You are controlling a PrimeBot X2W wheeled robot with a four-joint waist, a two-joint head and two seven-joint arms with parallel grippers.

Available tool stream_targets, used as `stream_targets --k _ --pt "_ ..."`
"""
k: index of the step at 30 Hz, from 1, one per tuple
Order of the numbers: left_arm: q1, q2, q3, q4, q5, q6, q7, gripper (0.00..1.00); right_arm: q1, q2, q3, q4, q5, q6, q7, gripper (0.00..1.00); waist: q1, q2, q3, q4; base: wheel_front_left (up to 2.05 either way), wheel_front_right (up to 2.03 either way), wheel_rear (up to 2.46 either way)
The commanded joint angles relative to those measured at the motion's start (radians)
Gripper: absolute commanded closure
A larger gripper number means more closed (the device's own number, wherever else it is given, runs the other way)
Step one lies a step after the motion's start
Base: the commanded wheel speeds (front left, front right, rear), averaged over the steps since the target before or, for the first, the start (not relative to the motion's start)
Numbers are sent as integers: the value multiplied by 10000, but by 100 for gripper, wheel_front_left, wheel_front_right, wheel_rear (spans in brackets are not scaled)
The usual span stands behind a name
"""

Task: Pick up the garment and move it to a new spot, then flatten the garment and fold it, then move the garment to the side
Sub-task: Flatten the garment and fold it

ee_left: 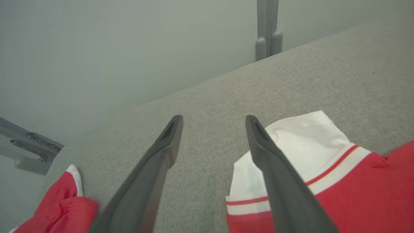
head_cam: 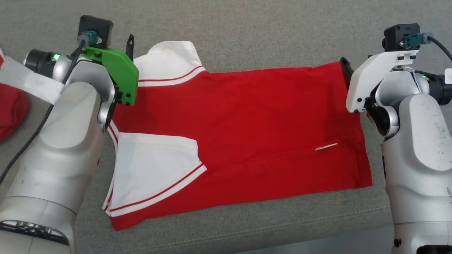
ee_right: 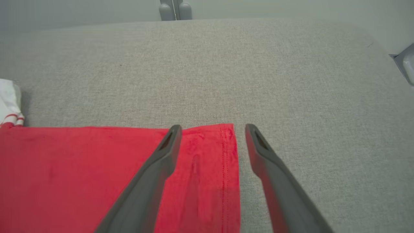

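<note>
My left gripper [ee_left: 213,119], jaws spread and empty, straddles the edge of the white sleeve [ee_left: 300,142] of the red garment [head_cam: 247,123]. My right gripper [ee_right: 213,127], likewise spread and empty, straddles the hem's far corner. The garment lies flat on the grey cushion [head_cam: 247,28]. A second red cloth [head_cam: 10,109] sits beyond my left arm.

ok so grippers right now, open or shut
Left gripper: open, holding nothing.
Right gripper: open, holding nothing, fingers either side of the garment corner.
</note>
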Motion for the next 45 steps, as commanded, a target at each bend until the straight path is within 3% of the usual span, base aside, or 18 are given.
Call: stream_targets --k 1,13,22,27,34,35,36,41,42,44,45 --pt "-450 -31 -49 260 101 -65 4 0 -279 -30 -23 140 -109 -11 -123 0 -2 0 1029 -582 0 0 0" --pt "-1450 -476 -531 1653 220 -588 96 0 -630 -33 -163 785 -353 -11 -417 0 -2 0 1508 -637 0 0 0" --pt "-1873 -446 -833 2606 455 -311 309 0 -818 -30 28 1125 -545 -11 -580 0 -2 0 1603 -721 0 0 0" --pt "-2095 -434 -941 3112 422 -468 749 2 -984 -30 315 1267 -521 -10 -552 0 -2 0 1671 -739 0 0 0" --pt "-2074 -797 -1031 3510 138 -967 1340 29 -1092 -30 481 1452 -642 -11 -398 0 -2 0 1744 -628 0 0 0" --pt "-2058 -868 -1057 3529 90 -1058 1405 29 -1095 -30 471 1463 -652 -10 -398 0 -2 0 1747 -606 0 0 0" --pt "-2015 -960 -1069 3546 17 -1149 1467 51 -1091 -30 474 1481 -669 -11 -384 0 -2 0 1748 -590 0 0 0" --pt "-1966 -1075 -1278 3503 6 -1340 1299 55 -1092 -30 497 1531 -709 -10 -330 0 -2 0 1755 -605 0 0 0" --pt "-1986 -1069 -1296 3513 -7 -1333 1232 59 -1106 -31 497 1526 -705 -11 -332 0 -2 0 1766 -620 0 0 0" --pt "-2053 -1048 -1332 3533 27 -1300 1096 78 -1128 -30 498 1535 -712 -11 -341 0 -2 0 1804 -644 0 0 0" --pt "-2077 -1052 -1346 3555 34 -1286 1051 100 -1141 -30 488 1567 -708 -11 -359 0 -2 0 1821 -647 0 0 0"
